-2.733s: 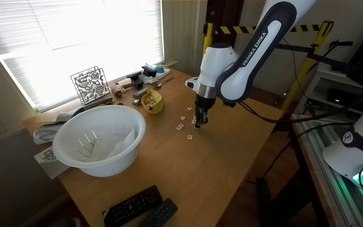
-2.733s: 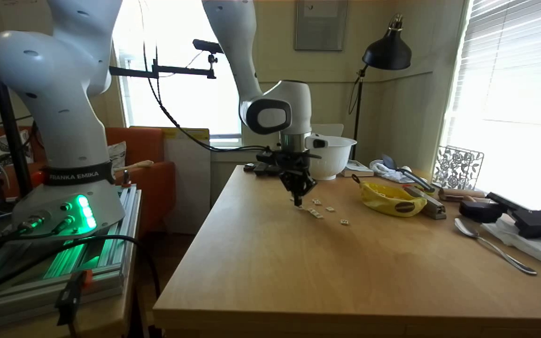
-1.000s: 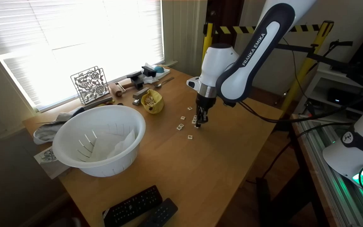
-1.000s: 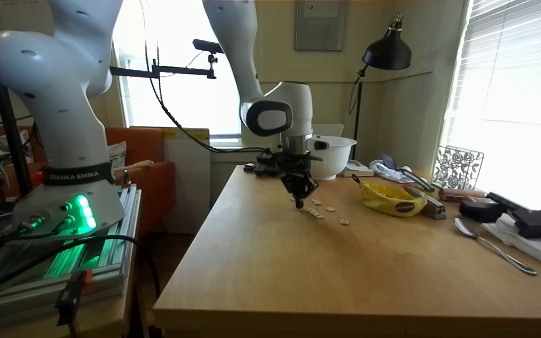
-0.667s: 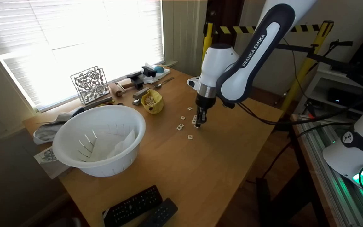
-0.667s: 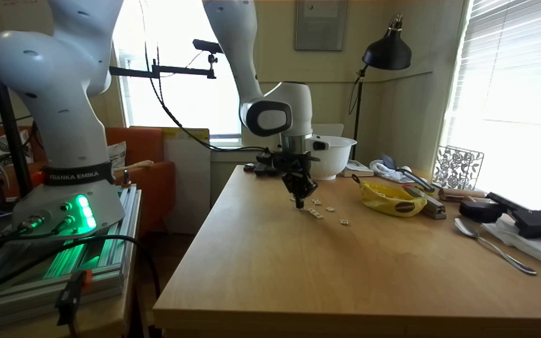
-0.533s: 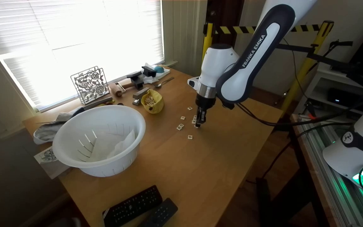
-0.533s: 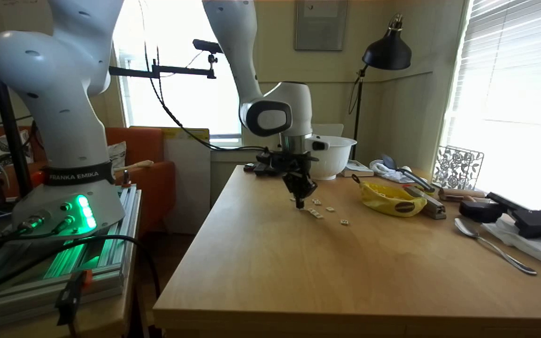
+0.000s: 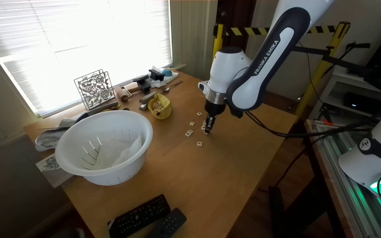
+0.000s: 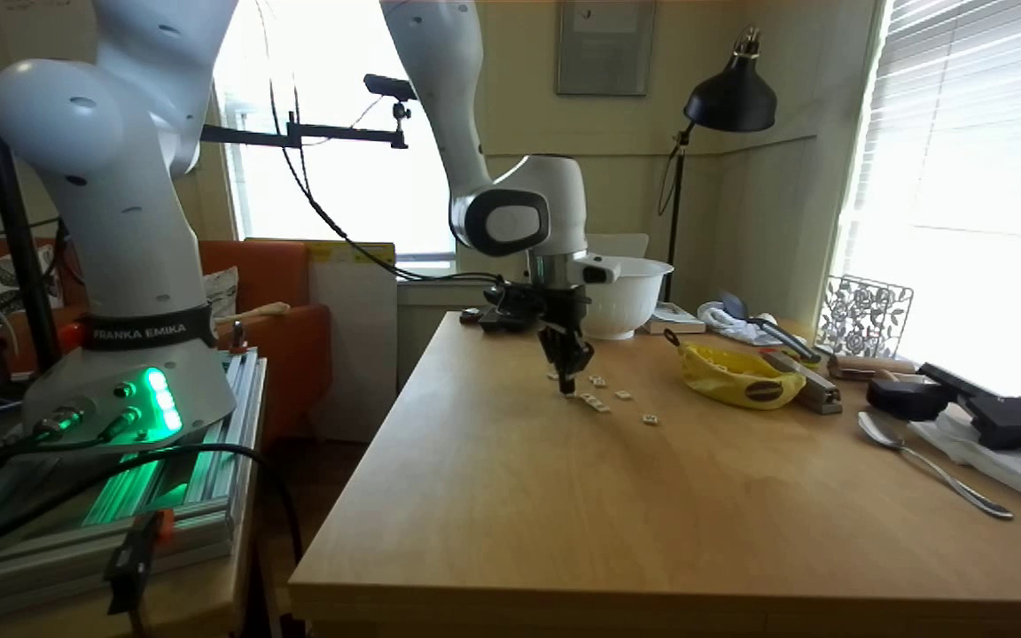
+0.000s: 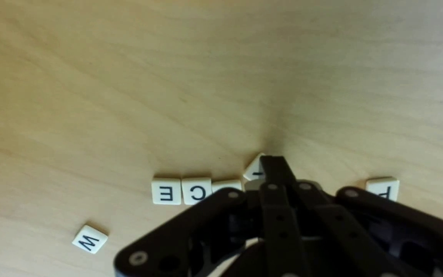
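Note:
My gripper (image 11: pixel 273 161) is shut, with its fingertips together and pointing down at the table. In the wrist view the tips rest over a turned white letter tile (image 11: pixel 253 171) and hide part of it. To its left stands a row with an E tile (image 11: pixel 166 191), a C tile (image 11: pixel 197 191) and a partly hidden tile (image 11: pixel 226 184). Another tile (image 11: pixel 383 187) lies to the right, and one marked M or W (image 11: pixel 90 239) lies apart at lower left. The gripper also shows in both exterior views (image 9: pixel 207 130) (image 10: pixel 567 386), its tip low among the tiles.
A yellow pouch (image 9: pixel 164 114) of tiles and a white slotted bowl (image 9: pixel 61 165) stand on the wooden table (image 9: pixel 184 185). Two black remotes (image 9: pixel 139 215) lie near an edge. A spoon (image 10: pixel 936 470), a metal holder (image 9: pixel 95 89) and other tools lie on the window side.
The gripper has turned about its upright axis and its tip has shifted slightly, staying low at the tile. The arm and cables have moved a little. The other tiles look unmoved.

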`<state>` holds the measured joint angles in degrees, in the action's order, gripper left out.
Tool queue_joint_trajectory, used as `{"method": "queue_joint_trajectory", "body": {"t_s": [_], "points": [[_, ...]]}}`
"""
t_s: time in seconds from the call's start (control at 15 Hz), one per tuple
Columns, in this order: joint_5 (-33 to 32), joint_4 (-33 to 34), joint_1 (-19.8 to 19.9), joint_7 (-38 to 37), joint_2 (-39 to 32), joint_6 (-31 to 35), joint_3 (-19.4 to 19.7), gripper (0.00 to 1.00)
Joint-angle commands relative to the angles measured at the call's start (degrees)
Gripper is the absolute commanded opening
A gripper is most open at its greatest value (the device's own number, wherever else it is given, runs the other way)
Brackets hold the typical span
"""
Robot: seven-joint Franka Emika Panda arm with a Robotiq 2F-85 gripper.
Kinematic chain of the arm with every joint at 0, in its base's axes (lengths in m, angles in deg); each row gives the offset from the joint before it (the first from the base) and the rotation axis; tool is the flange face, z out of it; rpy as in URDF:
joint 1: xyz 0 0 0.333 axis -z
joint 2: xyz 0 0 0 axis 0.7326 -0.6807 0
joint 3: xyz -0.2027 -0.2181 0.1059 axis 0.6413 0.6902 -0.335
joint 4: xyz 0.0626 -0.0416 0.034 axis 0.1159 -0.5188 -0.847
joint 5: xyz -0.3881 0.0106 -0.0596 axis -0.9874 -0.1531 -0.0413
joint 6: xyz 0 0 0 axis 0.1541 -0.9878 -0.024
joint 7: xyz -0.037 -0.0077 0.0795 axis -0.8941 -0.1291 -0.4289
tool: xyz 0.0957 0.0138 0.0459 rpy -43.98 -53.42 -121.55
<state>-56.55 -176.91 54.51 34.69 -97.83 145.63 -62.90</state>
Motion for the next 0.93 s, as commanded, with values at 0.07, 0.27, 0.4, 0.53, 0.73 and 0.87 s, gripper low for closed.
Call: {"method": "queue_joint_trajectory", "body": {"t_s": [0.07,0.27,0.4,0.53,0.73,0.87], "points": [[-0.34,0.33,-4.04,-6.92,-2.36,0.99,3.21,0.0],[-0.18,0.41,-5.78,-10.17,-2.68,1.37,4.61,0.0],[0.13,0.51,-6.45,-11.86,-2.85,1.54,5.06,0.0],[0.41,0.69,-6.92,-13.41,-2.97,1.55,5.4,0.0],[0.75,0.97,-7.5,-15.6,-3.17,1.76,5.76,0.0],[0.89,1.11,-7.64,-16.66,-3.28,1.89,5.84,0.0]]}}
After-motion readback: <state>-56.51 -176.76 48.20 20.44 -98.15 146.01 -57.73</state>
